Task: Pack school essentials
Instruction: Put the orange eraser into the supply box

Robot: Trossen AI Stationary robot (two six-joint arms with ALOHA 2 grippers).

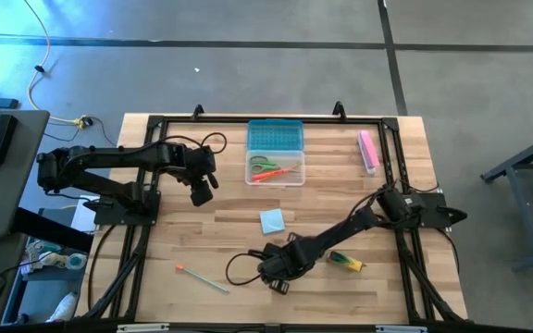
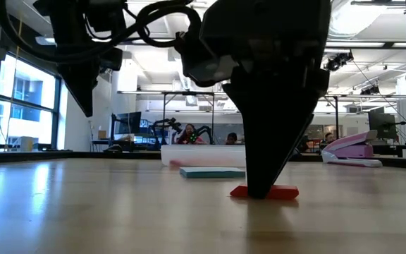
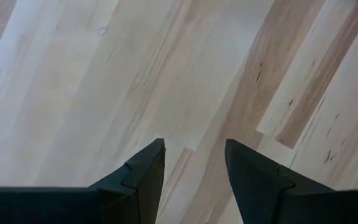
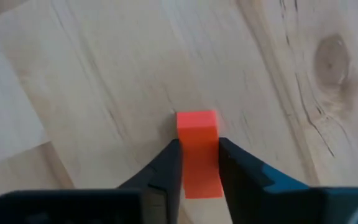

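The small red piece [image 4: 197, 127] lies flat on the wood near the table's front, between the fingers of my right gripper [image 4: 199, 144], which is shut on it [image 1: 276, 275]. My left gripper [image 3: 194, 146] hangs open over bare wood left of the clear box [image 1: 276, 169], touching nothing. In that box lie the green-handled scissors [image 1: 262, 164] and the orange pencil [image 1: 280, 173]. The light-blue note pad [image 1: 271, 220], the green pink-tipped pencil [image 1: 204, 278] and the yellow-green crayon pack [image 1: 346, 262] lie flat on the table. My right gripper pinches the small red piece by its two long sides [image 4: 199, 177], one finger [image 4: 166, 171] on each side. The fingers come from above, pointing down, and lie along the piece. Its underside [image 2: 280, 192] rests flat on the table.
The pink oblong bar [image 1: 367, 150] lies near the far right corner. The box's blue lid [image 1: 275, 135] lies open flat at its far side. A black frame [image 1: 146, 166] runs round the table's edges. Bare wood lies between the note pad and the left arm.
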